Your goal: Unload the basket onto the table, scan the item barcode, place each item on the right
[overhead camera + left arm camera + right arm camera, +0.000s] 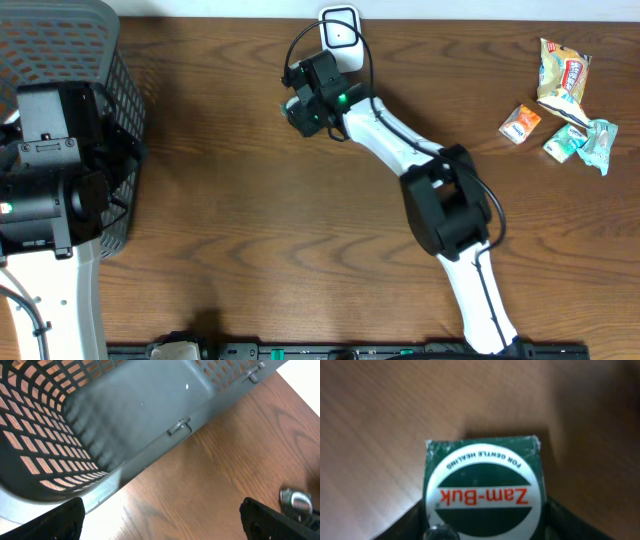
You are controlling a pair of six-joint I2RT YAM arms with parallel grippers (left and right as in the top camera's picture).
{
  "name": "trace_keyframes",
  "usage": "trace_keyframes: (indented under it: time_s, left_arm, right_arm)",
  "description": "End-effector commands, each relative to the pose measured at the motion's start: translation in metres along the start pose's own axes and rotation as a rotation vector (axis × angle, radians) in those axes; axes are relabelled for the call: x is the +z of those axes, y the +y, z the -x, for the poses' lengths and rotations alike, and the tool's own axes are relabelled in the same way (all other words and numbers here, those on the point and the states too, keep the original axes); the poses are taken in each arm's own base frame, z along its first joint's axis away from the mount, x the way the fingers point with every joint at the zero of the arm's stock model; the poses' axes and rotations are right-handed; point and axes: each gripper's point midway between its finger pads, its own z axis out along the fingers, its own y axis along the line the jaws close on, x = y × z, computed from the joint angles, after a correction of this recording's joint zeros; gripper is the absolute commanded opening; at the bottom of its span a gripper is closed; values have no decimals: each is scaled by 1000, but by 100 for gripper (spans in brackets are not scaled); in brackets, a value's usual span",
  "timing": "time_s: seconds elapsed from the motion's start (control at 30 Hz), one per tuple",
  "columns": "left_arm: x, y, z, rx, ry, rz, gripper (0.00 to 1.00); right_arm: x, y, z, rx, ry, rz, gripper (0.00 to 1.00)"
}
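Observation:
A green Zam-Buk box (482,485) with a white oval label fills the right wrist view, lying between my right gripper's fingers (570,522), which are still part open over the wooden table. In the overhead view my right gripper (305,108) is at the table's far middle, just in front of a white barcode scanner (340,28); the box is hidden under the gripper there. My left gripper (160,522) hangs wide open with nothing in it, high over the grey basket (125,420).
The grey mesh basket (60,40) stands at the far left, with the left arm (50,170) over its near side. Several snack packets (563,70) and small boxes (519,123) lie at the far right. The green Zam-Buk box shows at the left wrist view's right edge.

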Motion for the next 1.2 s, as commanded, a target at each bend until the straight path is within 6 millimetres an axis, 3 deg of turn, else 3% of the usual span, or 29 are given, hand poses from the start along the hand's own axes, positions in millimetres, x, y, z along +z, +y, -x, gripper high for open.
trace_keyframes:
  time_s: [0.0, 0.1, 0.23, 0.33, 0.43, 0.57, 0.67, 0.77, 0.83, 0.93, 1.1, 1.17]
  left_arm:
    - [2, 3, 0, -14, -1, 16, 98]
    - [2, 3, 0, -14, -1, 16, 98]
    - [2, 3, 0, -14, -1, 16, 98]
    - [2, 3, 0, -14, -1, 16, 98]
    - [2, 3, 0, -14, -1, 16, 98]
    - [2, 3, 0, -14, -1, 16, 98]
    - [2, 3, 0, -14, -1, 16, 98]
    - [2, 3, 0, -14, -1, 16, 98]
    - [2, 3, 0, -14, -1, 16, 98]
    - [2, 3, 0, -14, -1, 16, 98]
    - [2, 3, 0, -14, -1, 16, 98]
    - [2, 3, 0, -14, -1, 16, 98]
  right_arm:
    - [-50, -1, 0, -83, 49, -21, 63]
    - [-74, -27, -32, -95, 203, -157, 63]
    - [-95, -60, -58, -98, 332, -324, 62]
    - [-98, -55, -64, -36, 347, -298, 65]
    - [-93, -20, -57, 64, 304, -142, 60]
    - [-88, 3, -35, 162, 211, -68, 51]
    - [-84, 18, 4, 354, 55, -35, 30]
    - [-77, 37, 41, 378, -84, 36, 24]
    - [-71, 40, 50, 363, -127, 24, 22]
    - [-51, 46, 47, 343, -134, -11, 22]
    - [-7, 24, 11, 317, -47, -155, 27]
    - [-4, 19, 3, 220, -13, -161, 37]
